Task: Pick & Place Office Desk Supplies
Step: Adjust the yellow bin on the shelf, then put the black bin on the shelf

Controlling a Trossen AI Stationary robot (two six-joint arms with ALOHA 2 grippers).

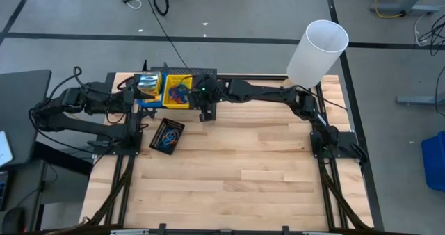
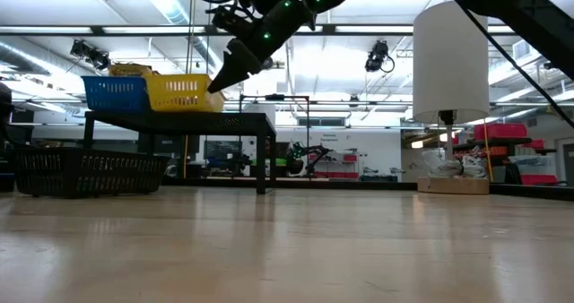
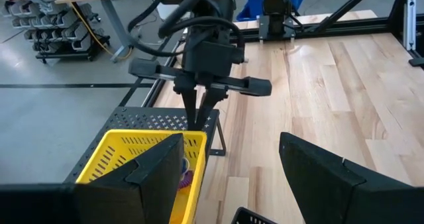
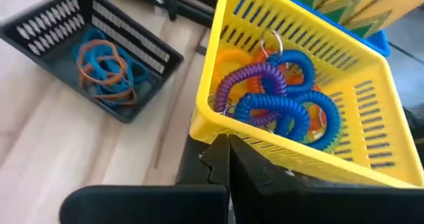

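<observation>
The right gripper [image 1: 207, 114], fingers closed on nothing, hangs just right of the yellow bin [image 1: 176, 91] of coiled loops [image 4: 278, 98], nearer than the left arm.

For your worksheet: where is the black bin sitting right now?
In the high view, the black bin sits on the wooden table left of centre, just in front of the rack carrying the yellow bin.

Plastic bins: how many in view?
3. Blue bin and yellow bin side by side on the black rack; black bin on the table in front. None seem hidden.
</observation>
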